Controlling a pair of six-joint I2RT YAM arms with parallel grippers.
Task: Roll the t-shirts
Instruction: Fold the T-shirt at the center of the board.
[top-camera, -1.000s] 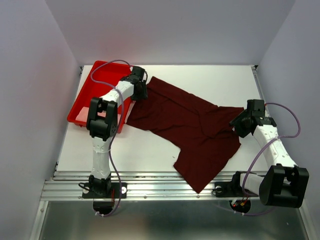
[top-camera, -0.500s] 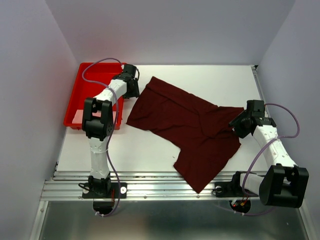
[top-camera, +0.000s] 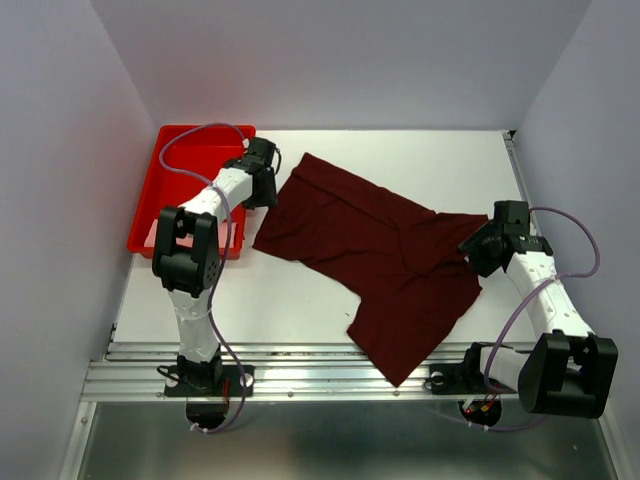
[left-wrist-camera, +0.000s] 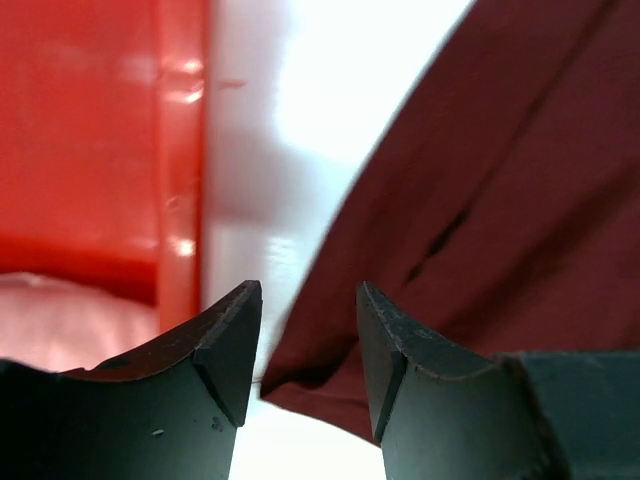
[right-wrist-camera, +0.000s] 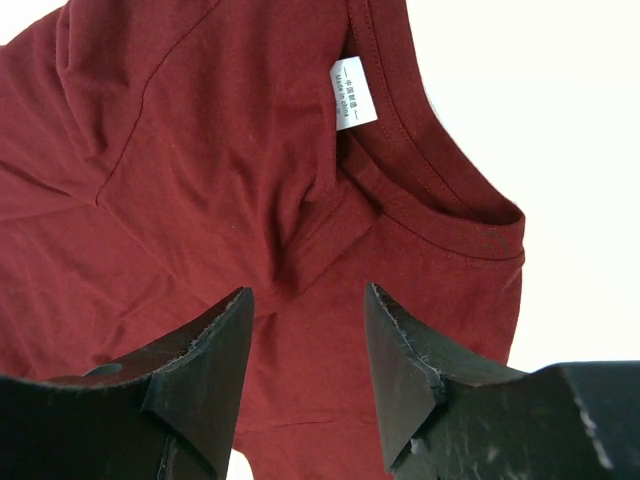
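T-shirt (top-camera: 380, 250) lying unrolled, left gripper (left-wrist-camera: 308, 300) parted, right gripper (right-wrist-camera: 307, 295) parted

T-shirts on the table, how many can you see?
1: a dark maroon cloth t-shirt lies spread across the middle of the white table, beside the bright red plastic tray.

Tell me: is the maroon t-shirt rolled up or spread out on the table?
Spread out, not rolled. The maroon t-shirt lies open and wrinkled on the table, no roll anywhere.
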